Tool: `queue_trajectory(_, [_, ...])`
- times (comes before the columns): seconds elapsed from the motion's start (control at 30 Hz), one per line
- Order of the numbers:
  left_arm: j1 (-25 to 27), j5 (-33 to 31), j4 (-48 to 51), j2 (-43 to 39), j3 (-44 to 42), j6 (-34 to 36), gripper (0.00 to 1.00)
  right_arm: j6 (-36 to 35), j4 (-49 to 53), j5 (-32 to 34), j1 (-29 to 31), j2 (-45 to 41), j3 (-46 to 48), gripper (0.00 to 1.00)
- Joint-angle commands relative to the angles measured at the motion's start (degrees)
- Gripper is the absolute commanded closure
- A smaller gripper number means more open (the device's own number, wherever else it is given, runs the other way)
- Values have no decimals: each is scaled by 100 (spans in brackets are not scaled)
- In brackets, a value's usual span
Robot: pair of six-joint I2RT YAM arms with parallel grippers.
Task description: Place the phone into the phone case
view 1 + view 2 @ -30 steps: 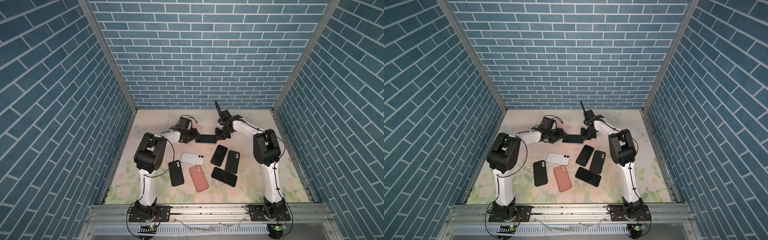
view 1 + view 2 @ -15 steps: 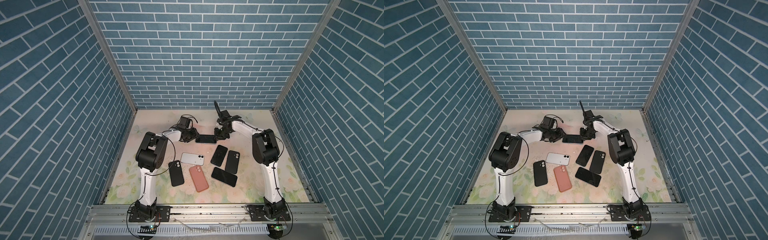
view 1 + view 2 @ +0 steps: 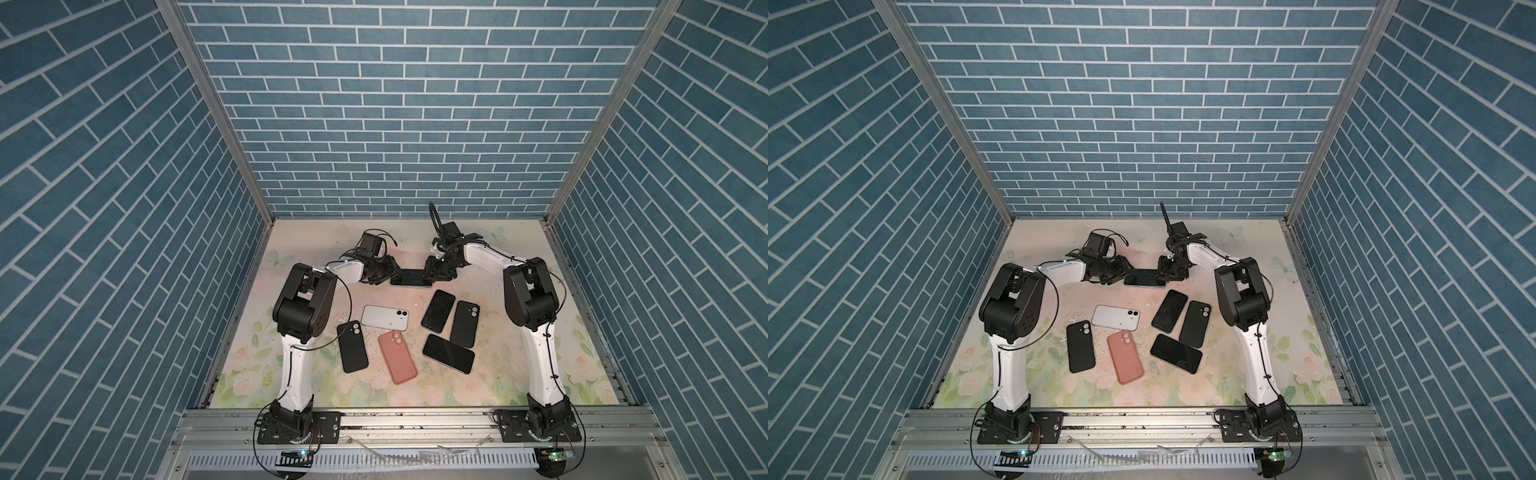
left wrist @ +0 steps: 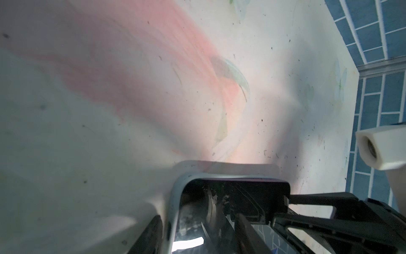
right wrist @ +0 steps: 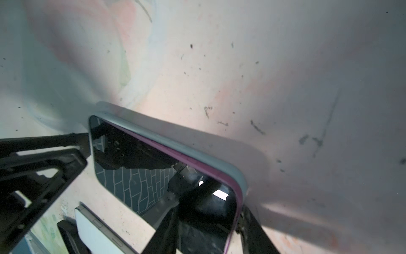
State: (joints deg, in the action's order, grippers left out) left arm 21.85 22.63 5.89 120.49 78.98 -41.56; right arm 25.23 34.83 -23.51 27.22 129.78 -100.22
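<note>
A dark-screened phone (image 3: 411,278) (image 3: 1145,279) with a purple edge lies flat at the far middle of the table. It sits inside the rim of a grey phone case (image 4: 175,198) (image 5: 175,140). My left gripper (image 3: 390,276) (image 4: 197,220) is low at its left end and open. One finger is outside the case's short end and the other is over the screen (image 4: 230,198). My right gripper (image 3: 432,274) (image 5: 208,211) is at the right end, open in the same way. Nothing is lifted.
Nearer the front lie a white phone (image 3: 384,318), a black cased phone (image 3: 352,345), a salmon cased phone (image 3: 397,357) and three dark phones (image 3: 437,311) (image 3: 465,324) (image 3: 449,353). The white phone (image 5: 92,231) lies in front of the left gripper. Brick walls enclose the table.
The right gripper's jaws have spread apart at the phone's right end. The left jaws have narrowed a little. Both arms and the phone have hardly moved.
</note>
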Motion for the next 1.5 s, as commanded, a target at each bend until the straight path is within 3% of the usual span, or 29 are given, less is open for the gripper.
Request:
queue_trajectory(0.0, [47,331,26,177,-127,-18,45,282,-261,-540,-65,369,695,53])
queue_trajectory(0.3, [117,633,-384,85,-427,-139,45,527,-1063,-1546,-227,370,1102,53])
queue_trajectory(0.7, [110,949,-1063,-16,-832,-378,45,920,-2202,-2360,-292,29,1597,54])
queue_trajectory(0.93, [49,875,-1146,-39,-1011,-460,45,1395,-3218,-2448,-557,-580,2245,57])
queue_trajectory(1.37, [-50,713,-1200,-92,-1150,-511,47,1474,-3419,-2378,-803,-817,2624,57])
queue_trajectory(1.47, [-60,684,-1152,-96,-1151,-515,47,1528,-3561,-2379,-862,-860,2741,62])
